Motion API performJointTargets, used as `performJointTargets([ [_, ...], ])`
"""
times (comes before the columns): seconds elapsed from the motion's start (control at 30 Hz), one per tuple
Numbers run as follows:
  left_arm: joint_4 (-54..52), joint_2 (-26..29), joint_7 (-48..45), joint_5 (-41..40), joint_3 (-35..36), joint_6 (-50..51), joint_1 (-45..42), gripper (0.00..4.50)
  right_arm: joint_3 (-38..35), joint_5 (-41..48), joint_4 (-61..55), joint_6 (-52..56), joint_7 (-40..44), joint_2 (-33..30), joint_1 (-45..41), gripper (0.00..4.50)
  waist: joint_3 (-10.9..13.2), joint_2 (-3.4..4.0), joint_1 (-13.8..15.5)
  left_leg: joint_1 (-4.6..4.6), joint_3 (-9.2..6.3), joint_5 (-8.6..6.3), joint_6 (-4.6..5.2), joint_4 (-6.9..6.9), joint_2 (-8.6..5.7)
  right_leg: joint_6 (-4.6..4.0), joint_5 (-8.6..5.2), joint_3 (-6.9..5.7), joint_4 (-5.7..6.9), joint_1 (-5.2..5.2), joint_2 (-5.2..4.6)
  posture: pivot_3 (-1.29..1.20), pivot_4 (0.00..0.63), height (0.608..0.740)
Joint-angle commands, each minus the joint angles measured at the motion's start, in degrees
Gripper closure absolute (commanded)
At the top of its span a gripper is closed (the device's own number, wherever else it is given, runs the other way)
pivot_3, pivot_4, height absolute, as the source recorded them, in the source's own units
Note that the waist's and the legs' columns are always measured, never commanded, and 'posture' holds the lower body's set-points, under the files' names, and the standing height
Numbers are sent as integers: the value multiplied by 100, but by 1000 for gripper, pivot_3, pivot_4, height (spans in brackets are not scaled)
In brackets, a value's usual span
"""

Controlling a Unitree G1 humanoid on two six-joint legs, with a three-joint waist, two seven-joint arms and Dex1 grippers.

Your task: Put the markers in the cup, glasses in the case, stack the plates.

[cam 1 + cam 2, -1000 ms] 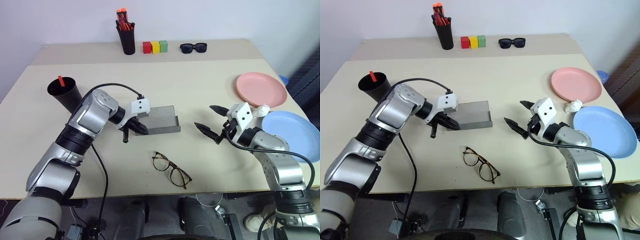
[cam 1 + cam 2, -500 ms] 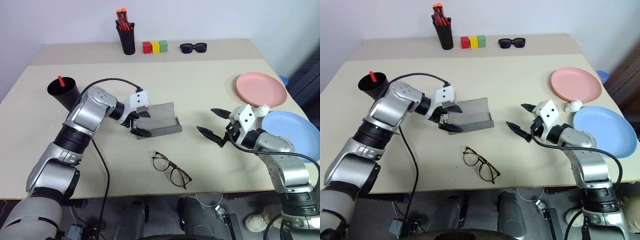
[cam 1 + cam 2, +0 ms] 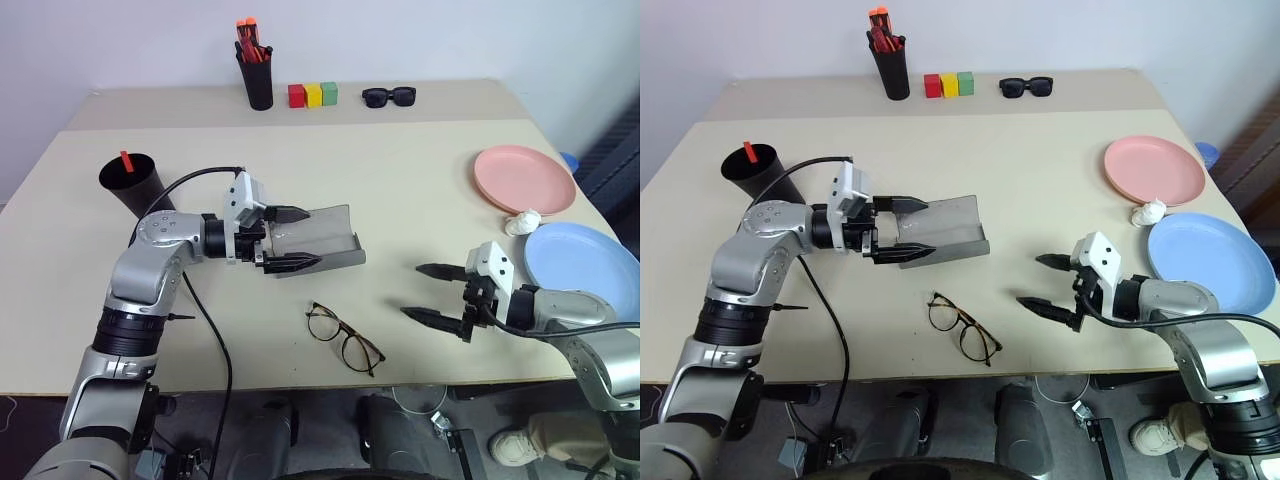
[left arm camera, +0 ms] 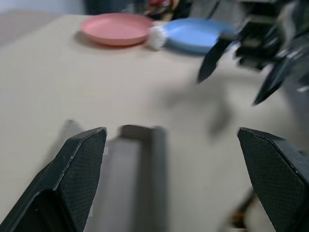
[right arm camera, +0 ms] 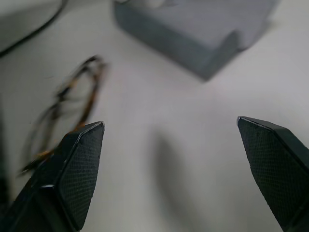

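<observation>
Black fingers stood wide apart on both arms, clamped on nothing: the left gripper (image 3: 285, 238) hung at centre-left of the frame, its tips straddling the left end of the grey case (image 3: 322, 236), which lay open, and the right gripper (image 3: 432, 292) hovered at lower right, tips aimed toward the tortoiseshell glasses (image 3: 344, 339) lying folded near the table's front edge, just below the case. By my reading the glasses step was in hand (the case looked ready to receive): the next move called for the right gripper to drop, close on a thin rim or bridge, and carry the glasses up into the tray. Bare tabletop (image 3: 400, 180) lay between gripper and glasses, so the approach looked unobstructed, though the front edge sat close. Farther out, the black cup (image 3: 135, 182) at upper left held a red marker (image 3: 125, 160); the pink plate (image 3: 524, 178) and blue plate (image 3: 580, 262) lay unstacked at the right edge, a crumpled white lump (image 3: 522, 222) between them.
</observation>
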Motion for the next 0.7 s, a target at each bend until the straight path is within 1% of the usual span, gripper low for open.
performJointTargets([
  [0.03,-254,336,-466,-315,120,-306,225,53,146,23,-247,-36,327,-204,135,0,0,0,-4,2,0,0,0,-1,1,0,0,0,-1,2,0,0,150,740],
  [0.13,-258,537,-706,-332,57,-543,330,53,295,31,-267,45,445,-252,145,0,0,0,-5,5,2,0,0,-4,2,-2,-1,1,0,2,3,0,150,740],
  [0.23,-238,785,-1189,-138,-86,-1203,588,53,590,16,-261,170,541,-224,0,0,-1,1,-8,4,3,0,0,-2,3,-2,0,3,-4,2,2,0,150,740],
  [0.37,-191,933,-1444,9,-267,-1754,766,53,812,-25,-184,270,540,-142,-308,0,0,1,11,4,8,0,0,-6,4,-4,1,8,-14,2,1,0,150,740],
  [0.53,-148,1064,-1628,238,-496,-2306,866,53,1036,6,-183,498,493,-33,-678,0,0,0,13,1,7,0,0,-8,6,-8,3,8,-26,3,2,0,150,740],
  [0.7,-43,985,-1627,390,-775,-2558,745,53,1109,110,-137,739,618,-57,-879,0,0,0,13,-3,8,-1,1,-11,4,-8,6,8,-44,5,2,0,150,740],
])
